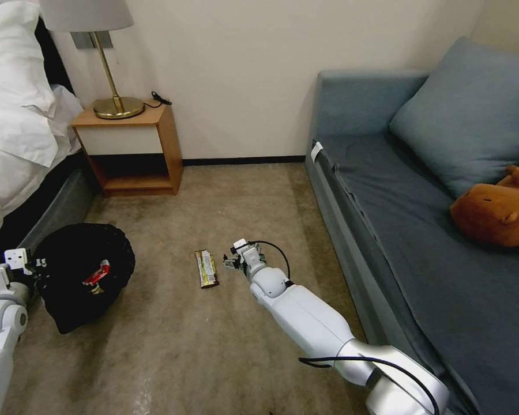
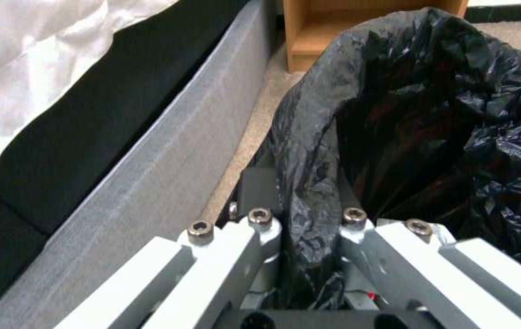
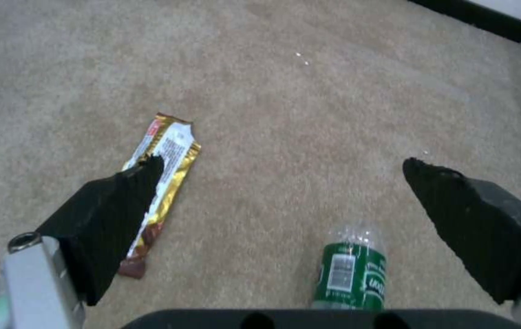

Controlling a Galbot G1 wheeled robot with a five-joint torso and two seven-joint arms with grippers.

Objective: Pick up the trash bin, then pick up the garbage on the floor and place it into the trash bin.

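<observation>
The trash bin (image 1: pixel 83 276), lined with a crinkled black bag, is at the left by the bed, with a red wrapper (image 1: pixel 96 272) lying inside it. My left gripper (image 1: pixel 27 262) is shut on the bin's rim; the left wrist view shows the bag's edge (image 2: pixel 309 183) pinched between the fingers. An olive-gold bar wrapper (image 1: pixel 206 268) lies flat on the carpet mid-floor. My right gripper (image 1: pixel 236 257) hovers low just to its right, open. In the right wrist view a clear bottle with a green label (image 3: pixel 351 269) lies between the spread fingers (image 3: pixel 120 201), and the bar wrapper (image 3: pixel 166 151) is partly behind one finger.
A bed (image 1: pixel 17 115) with a grey base runs along the left, close to the bin. A wooden nightstand (image 1: pixel 130 147) with a brass lamp stands at the back wall. A blue sofa (image 1: pixel 421 230) with a plush toy (image 1: pixel 496 210) borders the right side.
</observation>
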